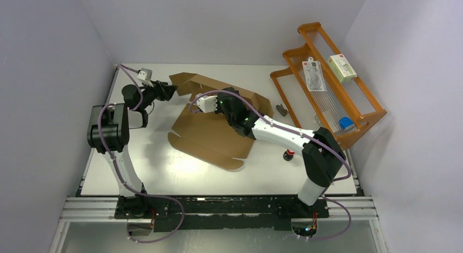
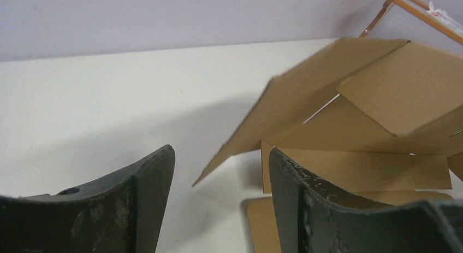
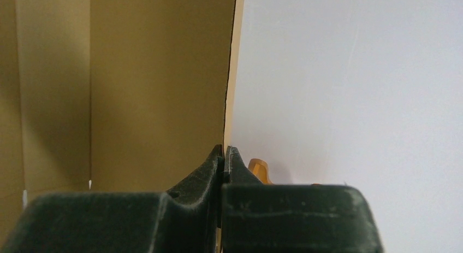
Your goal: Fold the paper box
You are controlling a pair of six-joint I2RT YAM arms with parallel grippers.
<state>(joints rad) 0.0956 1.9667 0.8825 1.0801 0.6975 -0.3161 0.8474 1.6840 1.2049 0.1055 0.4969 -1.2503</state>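
The paper box [image 1: 210,138] is a brown cardboard sheet lying on the white table, with its far flaps [image 1: 188,81] standing up. My right gripper [image 1: 214,104] is at the far edge of the box. In the right wrist view it [image 3: 224,150] is shut on the edge of an upright cardboard panel [image 3: 158,83]. My left gripper [image 1: 168,90] is at the box's far left corner. Seen from the left wrist, it [image 2: 221,154] stands open, and the tip of a raised flap [image 2: 306,89] hangs ahead of the gap, touching neither finger.
An orange wooden rack [image 1: 355,119] stands at the right, holding a white-and-green carton [image 1: 342,67], a packaged item [image 1: 313,74] and a blue thing [image 1: 345,122]. A small dark object [image 1: 282,109] and a red-and-black piece [image 1: 288,154] lie right of the box. Walls close in on three sides.
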